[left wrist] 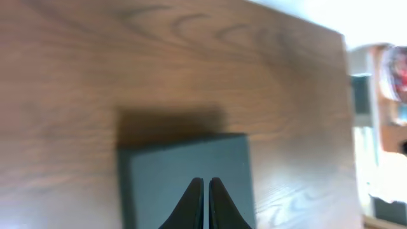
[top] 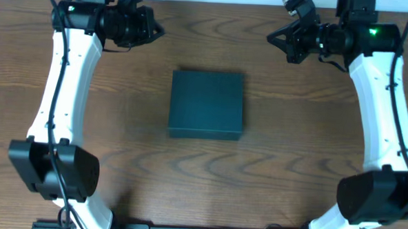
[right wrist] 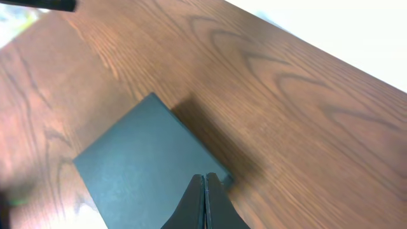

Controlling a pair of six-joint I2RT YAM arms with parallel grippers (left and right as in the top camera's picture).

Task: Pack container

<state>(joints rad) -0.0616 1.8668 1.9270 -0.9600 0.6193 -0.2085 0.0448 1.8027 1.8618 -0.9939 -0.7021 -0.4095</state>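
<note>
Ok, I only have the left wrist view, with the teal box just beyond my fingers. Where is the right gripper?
Observer: The right gripper hangs beyond the container's far right corner, apart from it.
Operator: Open or shut?
Observer: Shut, with nothing in it, by the right wrist view.
Operator: Is the lid raised anywhere?
Observer: No. Overhead, the lid lies flat and closed over the whole top.
</note>
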